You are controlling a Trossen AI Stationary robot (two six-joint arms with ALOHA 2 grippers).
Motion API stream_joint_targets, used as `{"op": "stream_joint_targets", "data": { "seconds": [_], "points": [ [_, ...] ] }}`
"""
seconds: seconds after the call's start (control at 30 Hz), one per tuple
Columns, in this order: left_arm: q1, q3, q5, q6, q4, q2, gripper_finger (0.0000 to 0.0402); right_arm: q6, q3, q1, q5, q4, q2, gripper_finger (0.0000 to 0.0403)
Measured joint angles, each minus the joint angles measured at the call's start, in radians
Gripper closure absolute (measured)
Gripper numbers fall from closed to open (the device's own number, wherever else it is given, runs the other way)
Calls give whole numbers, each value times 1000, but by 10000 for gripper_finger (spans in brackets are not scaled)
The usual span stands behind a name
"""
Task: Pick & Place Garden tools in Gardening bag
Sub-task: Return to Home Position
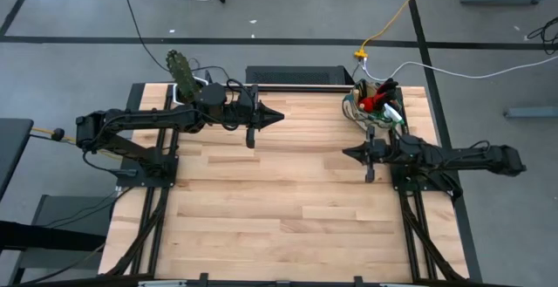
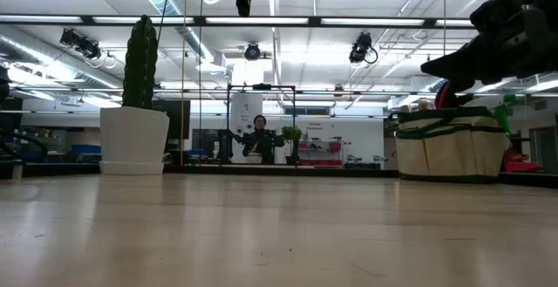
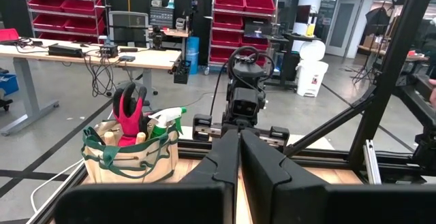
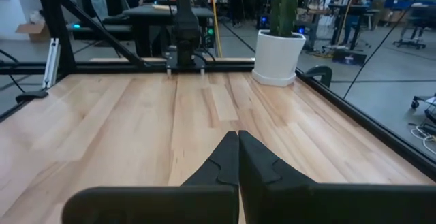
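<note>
The beige gardening bag with dark green trim stands at the table's far right corner; it also shows in the left wrist view and the low view. Red gloves, a green sprayer and wooden handles stick out of its top. My left gripper is shut and empty, held above the table's far middle, pointing right. My right gripper is shut and empty, above the table's right half, pointing left.
A white hexagonal pot with a green cactus stands at the table's far left corner, seen too in the right wrist view and the low view. Bare wooden tabletop lies between and in front of the arms.
</note>
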Motion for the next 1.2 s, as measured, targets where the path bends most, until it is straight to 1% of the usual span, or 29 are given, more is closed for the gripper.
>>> {"op": "stream_joint_targets", "data": {
  "seconds": [0.3, 0.7, 1.2],
  "points": [
    [0, 0, 0, 0, 0, 0, 378, 0, -26, 0, -13, -35, -93, 403],
    [0, 0, 0, 0, 0, 0, 378, 9, -26, 1, -98, -170, -202, 403],
    [0, 0, 0, 0, 0, 0, 378, 27, -26, 0, -98, -170, -246, 403]
  ]
}}
